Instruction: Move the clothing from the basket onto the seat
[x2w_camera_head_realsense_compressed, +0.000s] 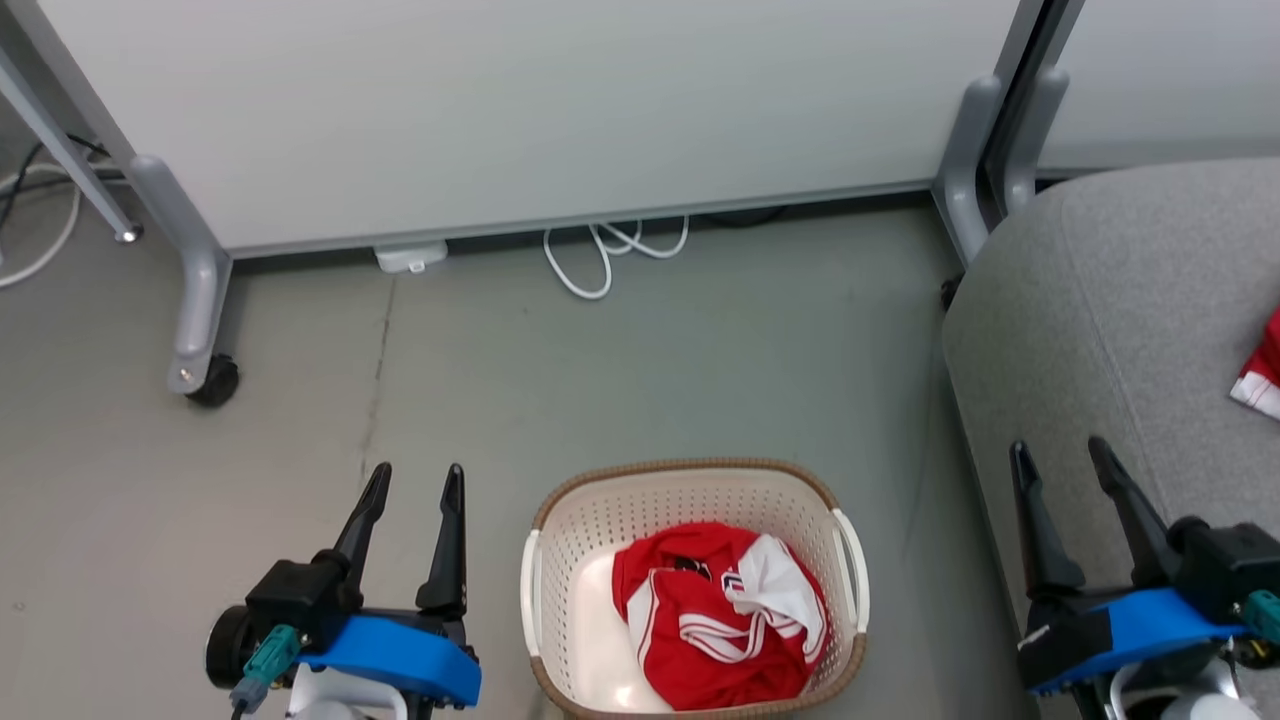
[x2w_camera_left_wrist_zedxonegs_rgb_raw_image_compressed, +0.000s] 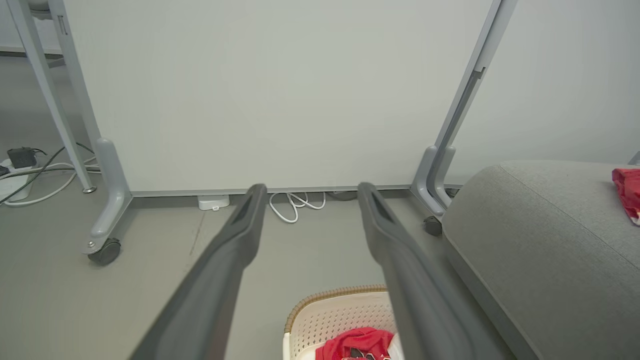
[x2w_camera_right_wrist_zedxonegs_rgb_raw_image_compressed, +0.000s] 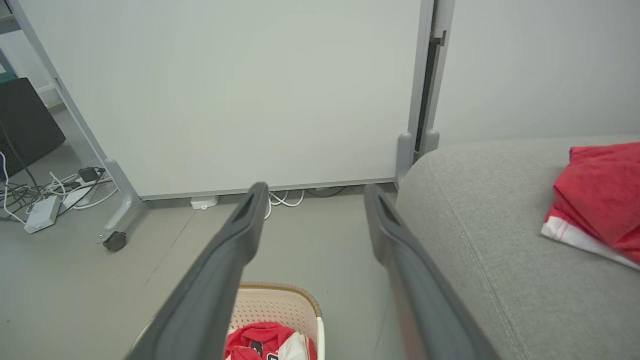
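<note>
Pale wheeled partition panels (x2w_camera_head_realsense_compressed: 520, 110) stand on grey floor (x2w_camera_head_realsense_compressed: 700, 350), white cable (x2w_camera_head_realsense_compressed: 600, 262) beneath.

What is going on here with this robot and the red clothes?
The two-armed robot is moving red sports garments from the cream perforated plastic basket to the large grey fabric sofa. One red-and-white garment lies crumpled in the basket; another red garment with a white stripe already lies on the sofa. The left tool and the right tool both hang open and empty, one on each side of the basket.
</note>
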